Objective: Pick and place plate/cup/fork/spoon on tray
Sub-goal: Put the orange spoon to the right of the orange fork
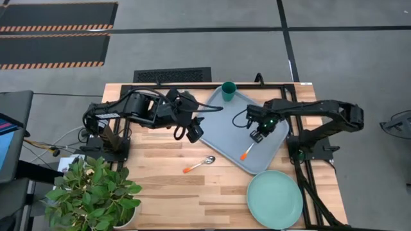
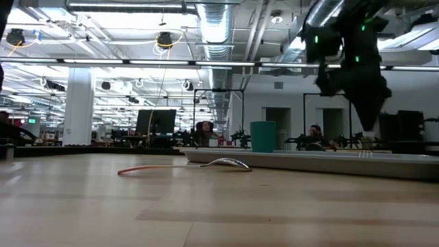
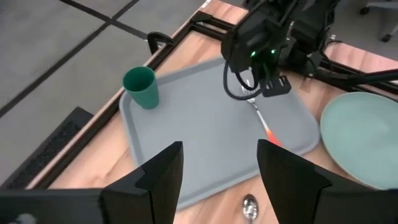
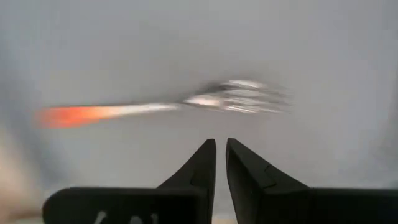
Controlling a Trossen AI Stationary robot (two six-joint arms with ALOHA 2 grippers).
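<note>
The orange-handled fork lies flat on the light blue-grey tray, also seen in the right wrist view. My right gripper hangs just above the fork's tine end, fingers shut and empty. My left gripper is open and empty over the tray's left edge. The dark green cup stands upright in the tray's far corner. The spoon lies on the table near the tray's near-left side. The mint-green plate rests on the table at the near right.
A potted plant stands at the table's near left corner. Bare wood lies between the spoon and the plate. The low view shows people and desks in the room behind the table.
</note>
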